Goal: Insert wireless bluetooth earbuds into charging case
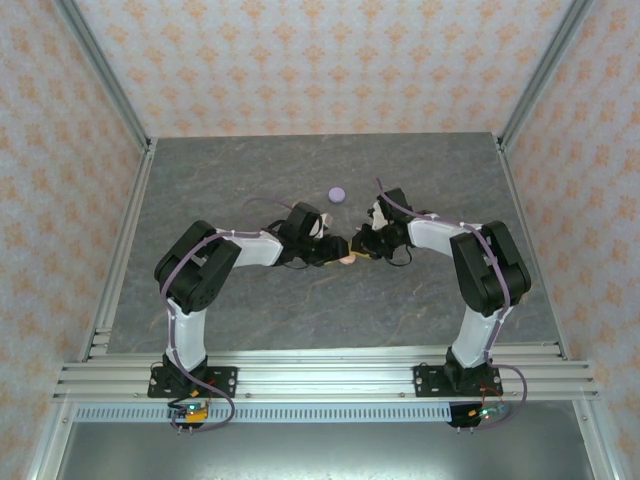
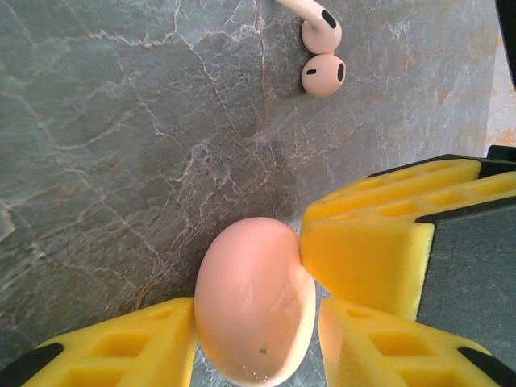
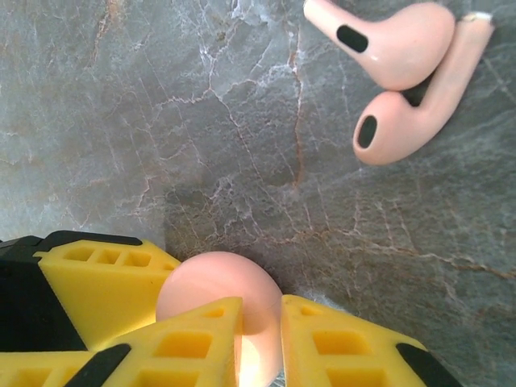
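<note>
The peach charging case (image 2: 254, 302) lies on the grey marble table between both grippers, seen from above as a small peach spot (image 1: 347, 259). My left gripper (image 2: 256, 326) is shut on its sides, yellow fingers (image 2: 121, 347) against it. From the opposite side my right gripper (image 3: 260, 322) is shut on a narrow part of the case (image 3: 211, 282). One of its fingers (image 2: 375, 246) presses the case's upper right. Two pinkish-peach earbuds (image 3: 399, 76) lie loose and touching each other on the table just beyond the case, also at the top of the left wrist view (image 2: 322, 74).
A pale purple round disc (image 1: 337, 195) lies on the table behind the grippers. Metal frame rails (image 1: 120, 250) run along the table's left and right edges, with patterned walls beyond. Both arms (image 1: 240, 250) meet at mid-table.
</note>
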### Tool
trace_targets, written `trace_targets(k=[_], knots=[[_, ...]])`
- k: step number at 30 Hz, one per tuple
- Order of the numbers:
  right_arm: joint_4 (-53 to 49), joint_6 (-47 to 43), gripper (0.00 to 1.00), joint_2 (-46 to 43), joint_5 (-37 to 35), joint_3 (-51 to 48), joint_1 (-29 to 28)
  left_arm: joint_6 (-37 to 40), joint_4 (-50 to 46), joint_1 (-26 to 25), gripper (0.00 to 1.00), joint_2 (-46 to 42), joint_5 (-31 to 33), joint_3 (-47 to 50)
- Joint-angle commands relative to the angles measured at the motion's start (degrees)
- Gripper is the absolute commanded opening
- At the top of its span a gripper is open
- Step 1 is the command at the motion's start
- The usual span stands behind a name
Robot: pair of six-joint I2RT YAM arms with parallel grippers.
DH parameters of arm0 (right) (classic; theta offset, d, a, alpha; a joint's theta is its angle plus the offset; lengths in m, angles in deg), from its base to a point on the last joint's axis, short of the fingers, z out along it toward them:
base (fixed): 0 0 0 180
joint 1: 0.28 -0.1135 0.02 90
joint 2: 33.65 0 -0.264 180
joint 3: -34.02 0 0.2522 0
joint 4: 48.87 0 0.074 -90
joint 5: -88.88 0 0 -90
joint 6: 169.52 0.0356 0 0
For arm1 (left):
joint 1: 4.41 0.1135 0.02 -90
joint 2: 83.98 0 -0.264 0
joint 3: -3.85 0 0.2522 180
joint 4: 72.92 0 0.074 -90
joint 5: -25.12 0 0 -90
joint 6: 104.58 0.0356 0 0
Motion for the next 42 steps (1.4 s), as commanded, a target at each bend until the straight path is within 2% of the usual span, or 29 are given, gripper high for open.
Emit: trace_targets(k=[1, 13, 19, 28, 33, 38, 42], knots=[[0.22, -0.03, 0.2, 1.45, 0.19, -1.31, -0.17, -2.0, 3.68, -0.84, 0.43, 2.06, -1.27, -0.2], [1.24, 0.93, 0.19, 0.87, 1.58, -1.54, -0.22, -3.03, 3.6, -0.85, 0.36, 2.45, 0.13, -0.53], [0.69, 0.87, 0.19, -1.14, 1.45, -1.59, -0.06, -3.33, 3.48, -0.85, 0.25, 1.99, 0.73, -0.79], [0.19, 1.43, 0.26, -9.56, -0.14, -3.56, 1.77, 2.22, -2.27, -0.01, 0.22, -2.69, 3.7, -0.37], [-0.47, 0.16, 0.27, -14.91, 1.15, -4.14, 3.42, 6.01, -2.83, 2.75, 0.22, -8.33, 0.68, 0.89], [-2.63, -5.09, 0.28, -18.82, 4.57, -2.91, 4.18, 12.45, -5.29, 5.66, 0.22, -14.79, -3.96, 1.85], [-2.79, -8.68, 0.33, -21.62, 9.21, -2.13, 4.16, 19.25, -9.34, 7.48, 0.2, -19.99, -8.39, 1.66]])
